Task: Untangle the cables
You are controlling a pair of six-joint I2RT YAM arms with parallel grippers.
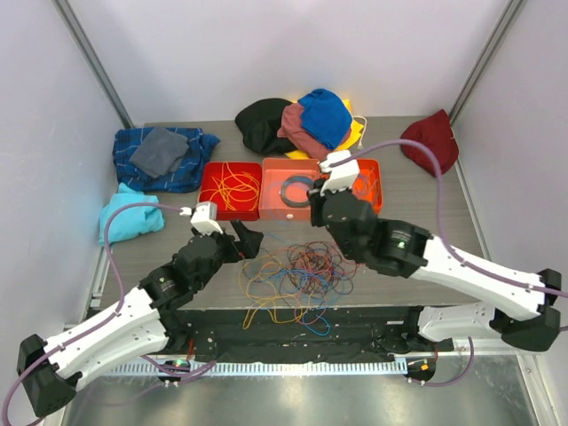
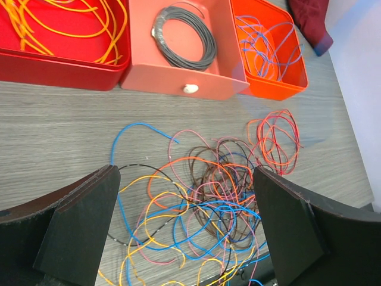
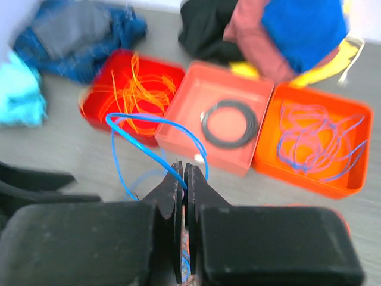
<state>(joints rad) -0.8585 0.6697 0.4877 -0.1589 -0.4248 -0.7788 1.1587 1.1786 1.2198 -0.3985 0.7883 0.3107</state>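
Cables [image 2: 202,196] tangled, right end effector [image 3: 185,179] pinched on blue cable [image 3: 149,120], left end effector [image 2: 187,221] spread wide.

**Colour on the bench:** A tangle of cables [image 1: 297,266] in orange, yellow, blue, red and brown sits low at centre of the overhead view on a grey, wood-grained bench [image 1: 408,200]. Above it, left to right, are a red tray [image 1: 203,191] of orange wires [image 1: 235,188], a salmon tray [image 1: 275,177] with a dark grey ring [image 1: 291,191], and an orange tray [image 2: 274,90] of blue and pink wires [image 2: 268,44]. Across the top lie a blue plaid cloth [image 1: 191,164], grey cloth [image 1: 160,151], turquoise cloth [image 1: 129,220], black cloth [image 1: 257,124], mauve cloth [image 1: 297,133], bright blue cloth [image 1: 327,114], yellow cloth [image 1: 358,131] and maroon cloth [image 1: 433,138]. In the right wrist view, a blue cable [image 3: 149,122] loops above the black right pincer [image 3: 183,173].
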